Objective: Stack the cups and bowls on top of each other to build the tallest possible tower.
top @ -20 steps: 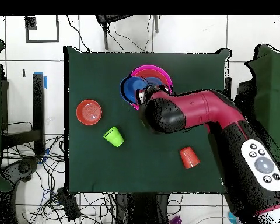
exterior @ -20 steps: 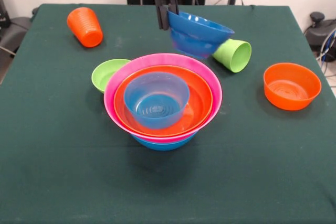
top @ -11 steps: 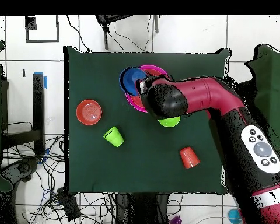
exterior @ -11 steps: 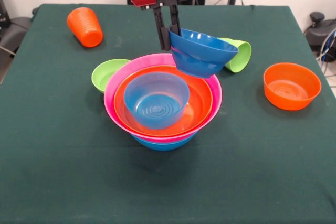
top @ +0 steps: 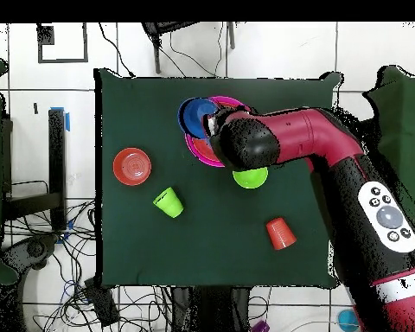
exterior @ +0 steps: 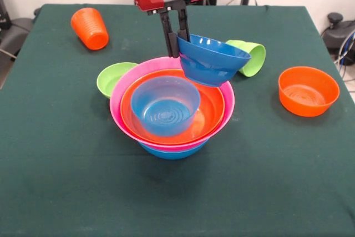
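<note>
Above the tower (exterior: 172,109) a blue bowl (exterior: 212,60) is held by its rim in the gripper (exterior: 174,47) — unplaced; both cups and two small bowls are left on the bench (exterior: 66,181).

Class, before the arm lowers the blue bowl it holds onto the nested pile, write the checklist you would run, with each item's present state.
1. Gripper clamped on the blue bowl's rim: ok.
2. Held bowl level: not ok, tilted.
3. Held bowl centred over the tower: not ok, it hangs over the right rim.
4. Small blue bowl sits upright in the tower's middle: ok.
5. Lime green cup clear of the path: ok, lying behind.
6. Grip firmness: cannot tell.
</note>
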Controlling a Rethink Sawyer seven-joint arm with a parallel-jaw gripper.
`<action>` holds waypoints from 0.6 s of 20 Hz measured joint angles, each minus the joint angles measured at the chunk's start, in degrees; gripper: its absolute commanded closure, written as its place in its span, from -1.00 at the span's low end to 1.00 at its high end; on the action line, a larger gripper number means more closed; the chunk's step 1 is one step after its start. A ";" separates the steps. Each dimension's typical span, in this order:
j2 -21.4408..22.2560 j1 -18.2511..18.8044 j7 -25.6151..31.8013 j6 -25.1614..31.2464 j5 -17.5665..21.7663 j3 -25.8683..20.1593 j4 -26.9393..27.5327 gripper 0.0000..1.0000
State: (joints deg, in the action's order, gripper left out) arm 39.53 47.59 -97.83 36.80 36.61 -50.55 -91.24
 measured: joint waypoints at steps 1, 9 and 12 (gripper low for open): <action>0.00 0.00 0.00 0.00 0.04 0.00 0.17 1.00; -0.05 0.01 0.01 0.00 0.37 0.00 1.54 1.00; -0.05 0.15 0.01 0.00 0.48 -0.01 1.90 1.00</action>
State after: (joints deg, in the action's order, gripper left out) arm 39.47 47.73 -97.82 36.80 37.09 -50.56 -89.34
